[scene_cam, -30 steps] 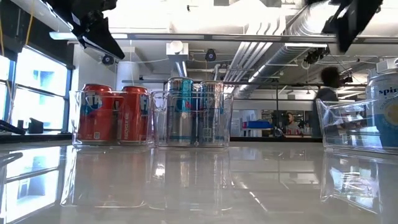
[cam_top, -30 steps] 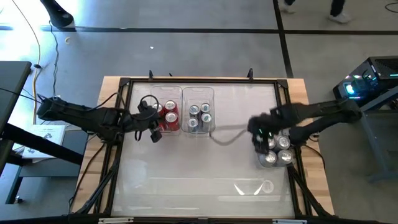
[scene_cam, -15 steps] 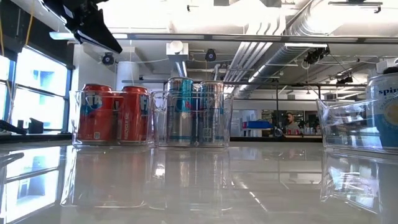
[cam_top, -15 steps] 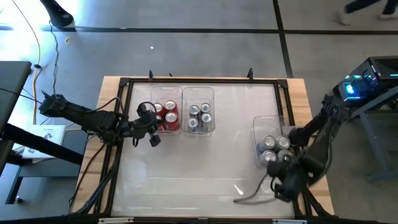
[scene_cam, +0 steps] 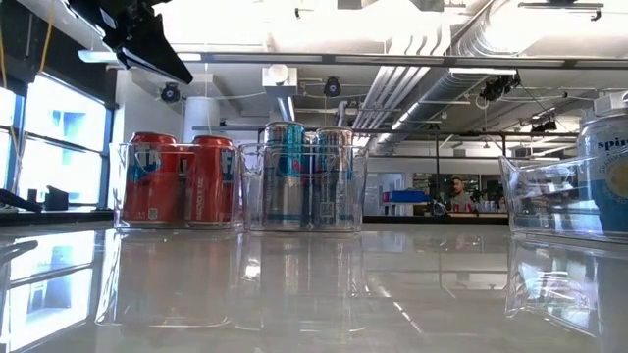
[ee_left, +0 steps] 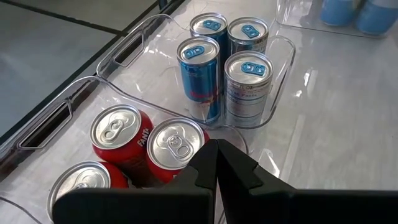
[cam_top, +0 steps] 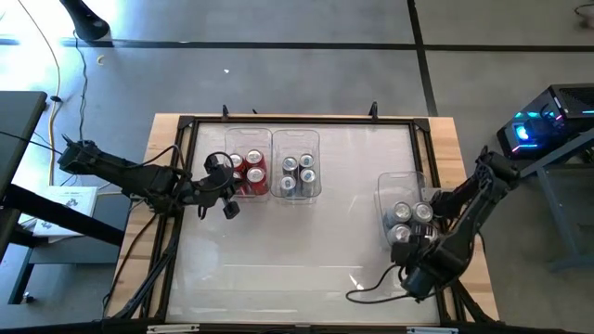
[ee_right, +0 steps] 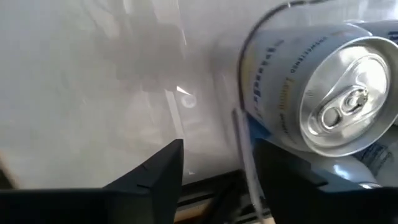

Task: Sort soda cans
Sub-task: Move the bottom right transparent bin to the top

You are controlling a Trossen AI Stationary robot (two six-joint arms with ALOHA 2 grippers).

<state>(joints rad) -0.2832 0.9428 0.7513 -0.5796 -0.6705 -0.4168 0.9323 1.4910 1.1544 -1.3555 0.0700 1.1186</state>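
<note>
Three clear bins are seen on the white table from above. Toward 11 o'clock of the table, one bin is filled with red cans. Just beside it, touching at the side, a second bin is filled with silver and blue cans. At about 3 o'clock, well apart from these two, a third bin is filled with pale silver cans.

The left gripper is held at about 9 o'clock of the table, just beside the bin of red cans. Its fingers are seen pressed together in the left wrist view, and nothing is held between them. Below them, three red can tops and four silver and blue can tops are seen standing upright.

The right gripper is found near the table's edge at about 4 o'clock, just past the third bin. In the right wrist view its fingers are seen apart, and nothing is held between them. One pale can is seen very close, behind the clear wall of its bin.

In the low view, the red cans and the silver and blue cans are seen standing upright in their bins.
</note>
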